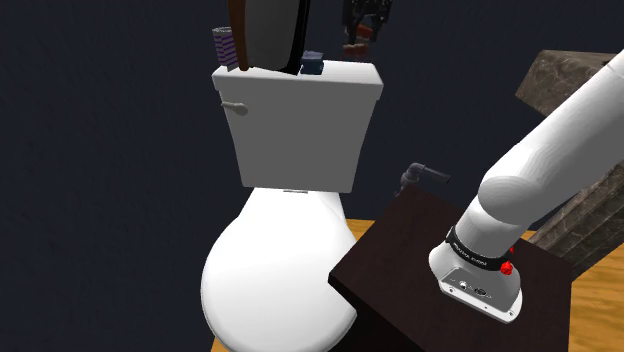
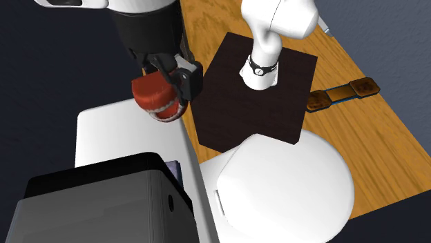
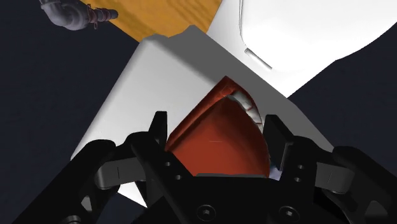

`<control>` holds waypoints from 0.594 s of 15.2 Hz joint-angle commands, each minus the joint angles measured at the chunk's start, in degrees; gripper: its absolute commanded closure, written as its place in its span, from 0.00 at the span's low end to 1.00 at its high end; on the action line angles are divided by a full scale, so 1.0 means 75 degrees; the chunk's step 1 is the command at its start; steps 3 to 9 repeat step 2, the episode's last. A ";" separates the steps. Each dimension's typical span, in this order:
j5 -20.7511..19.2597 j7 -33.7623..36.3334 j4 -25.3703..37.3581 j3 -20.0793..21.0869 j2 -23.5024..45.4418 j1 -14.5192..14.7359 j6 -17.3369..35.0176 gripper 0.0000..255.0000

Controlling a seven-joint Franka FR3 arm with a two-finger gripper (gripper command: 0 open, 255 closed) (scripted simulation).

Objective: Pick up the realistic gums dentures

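Note:
The dentures (image 2: 157, 96), red gums with a row of white teeth, are clasped between the black fingers of my gripper (image 2: 169, 77), which is shut on them. They hang a little above the white toilet tank lid (image 2: 114, 134). In the wrist view the dentures (image 3: 219, 137) sit between both fingertips of the gripper (image 3: 216, 124), with the tank lid (image 3: 159, 70) below. In the shoulder view the gripper (image 1: 363, 22) shows at the top edge, over the far side of the tank (image 1: 300, 125), with a bit of red (image 1: 352, 47) under it.
On the tank lid stand a purple striped item (image 1: 225, 45), a small dark blue box (image 1: 312, 63) and a tall black object (image 1: 268, 30). The closed toilet lid (image 2: 283, 186) lies before the dark stand (image 2: 235, 110). A water valve (image 1: 420, 176) juts out beside the tank.

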 commanded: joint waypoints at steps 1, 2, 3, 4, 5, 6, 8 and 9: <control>0.0002 -0.0015 0.0163 -0.0006 0.0045 -0.0003 -0.0118 1.00; 0.0002 -0.0015 0.0164 -0.0006 0.0046 -0.0003 -0.0118 1.00; 0.0002 -0.0015 0.0164 -0.0006 0.0046 -0.0003 -0.0118 1.00; 0.0002 -0.0015 0.0164 -0.0006 0.0046 -0.0003 -0.0118 1.00; 0.0002 -0.0015 0.0164 -0.0006 0.0046 -0.0003 -0.0118 1.00; 0.0002 -0.0015 0.0164 -0.0006 0.0046 -0.0003 -0.0118 1.00; 0.0002 -0.0015 0.0164 -0.0006 0.0046 -0.0003 -0.0118 1.00; 0.0002 -0.0015 0.0164 -0.0006 0.0046 -0.0003 -0.0118 1.00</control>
